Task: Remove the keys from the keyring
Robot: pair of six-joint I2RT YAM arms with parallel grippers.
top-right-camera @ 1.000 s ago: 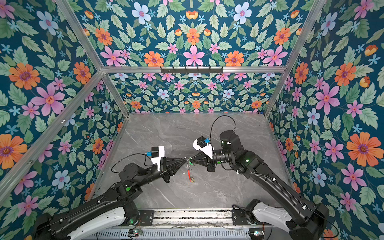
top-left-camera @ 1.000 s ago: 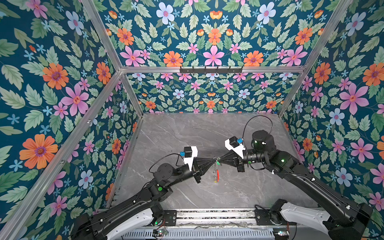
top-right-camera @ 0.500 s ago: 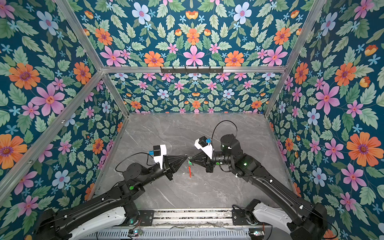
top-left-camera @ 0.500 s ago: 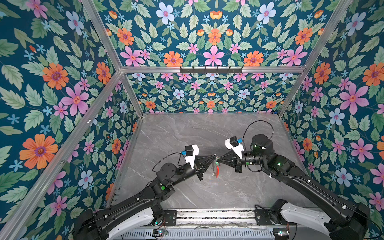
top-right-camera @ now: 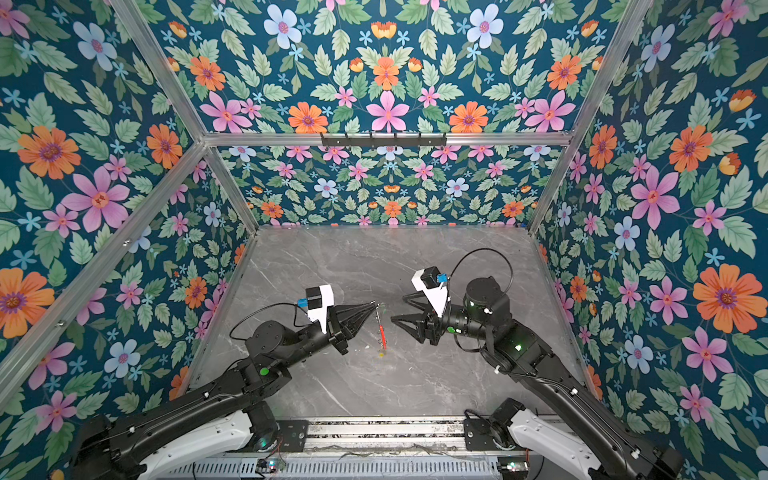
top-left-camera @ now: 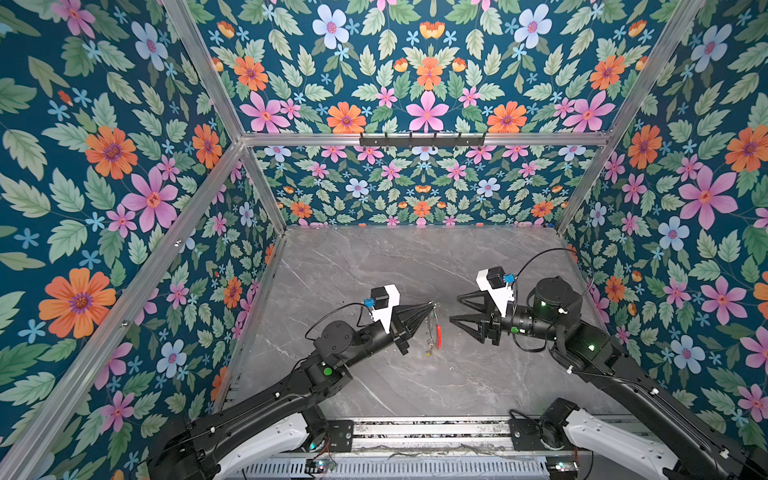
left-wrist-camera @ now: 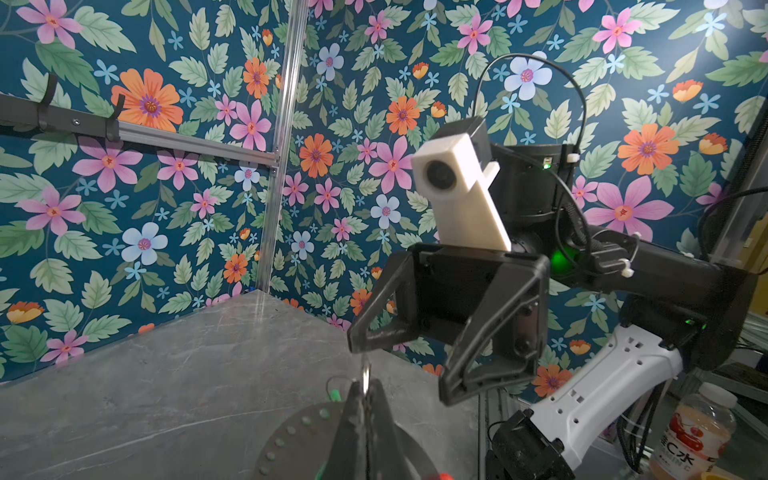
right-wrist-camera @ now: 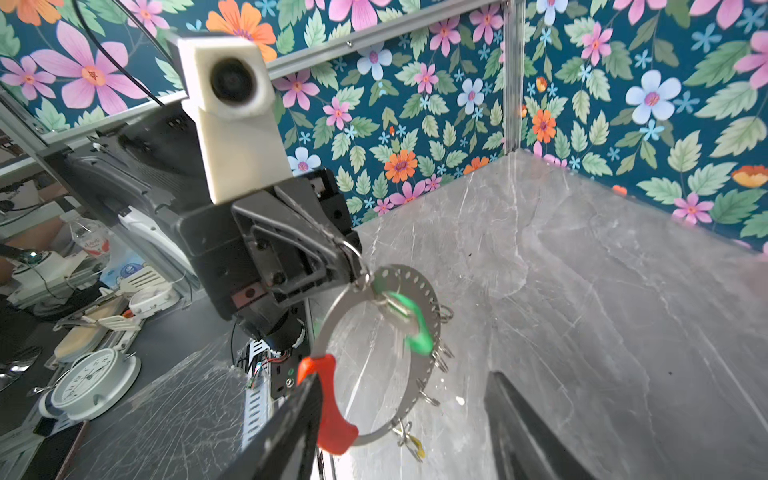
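My left gripper (top-left-camera: 432, 305) (top-right-camera: 374, 304) is shut on a small silver split ring at the top of the keyring (right-wrist-camera: 428, 332). The grey hoop hangs from it above the table, edge-on in both top views (top-left-camera: 435, 326) (top-right-camera: 380, 328). Its red arc (right-wrist-camera: 332, 411) is low on the hoop. A key with a green tag (right-wrist-camera: 411, 328) dangles near the top and one with a yellow tag (right-wrist-camera: 413, 442) at the bottom. My right gripper (top-left-camera: 454, 308) (top-right-camera: 399, 307) stands open just right of the hoop, holding nothing. In the left wrist view the left gripper (left-wrist-camera: 365, 390) pinches the ring.
The grey marble tabletop (top-left-camera: 415, 386) is walled by floral panels on three sides. A black hook rail (top-left-camera: 422, 139) runs along the back wall. Outside the cell are a bottle (left-wrist-camera: 690, 436) and a clock (right-wrist-camera: 89, 382).
My right gripper has opened and drawn back to the right, away from the keyring. The hoop now hangs from the left gripper alone, which has shifted slightly toward the back wall.
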